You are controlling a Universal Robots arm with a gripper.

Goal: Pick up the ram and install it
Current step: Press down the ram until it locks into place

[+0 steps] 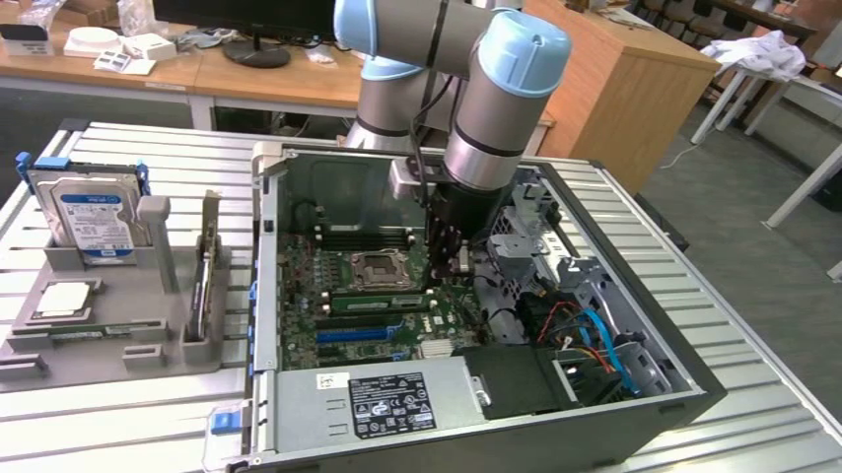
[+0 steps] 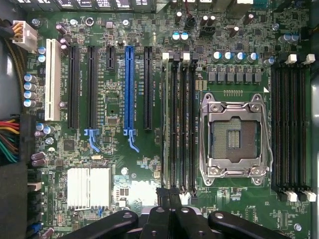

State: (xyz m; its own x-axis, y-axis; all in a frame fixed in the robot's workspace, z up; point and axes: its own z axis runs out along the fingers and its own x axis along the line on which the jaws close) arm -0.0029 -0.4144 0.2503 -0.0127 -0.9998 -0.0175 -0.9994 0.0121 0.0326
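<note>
While the ram [image 1: 375, 300] sits as a green strip along the bank of memory slots [image 2: 177, 124], just beside the processor socket [image 1: 379, 268], the claw [image 1: 455, 270] hangs over the strip's end toward the exterior view's right. Its fingers are pinched fully together, with nothing between them that I can make out. Is it touching the stick? Can't tell from here. To me this reads as the seating push, not a carry. Doing it well means pressing straight down with no lean toward the socket and its bare contacts. The load should land square on the stick's top edge so it doesn't rock. Watch the white clips [image 2: 165, 56] at the slot ends: they should close up. It's all happening inside the open computer case [image 1: 266, 296], well apart from the grey tray [image 1: 132, 320].
</note>
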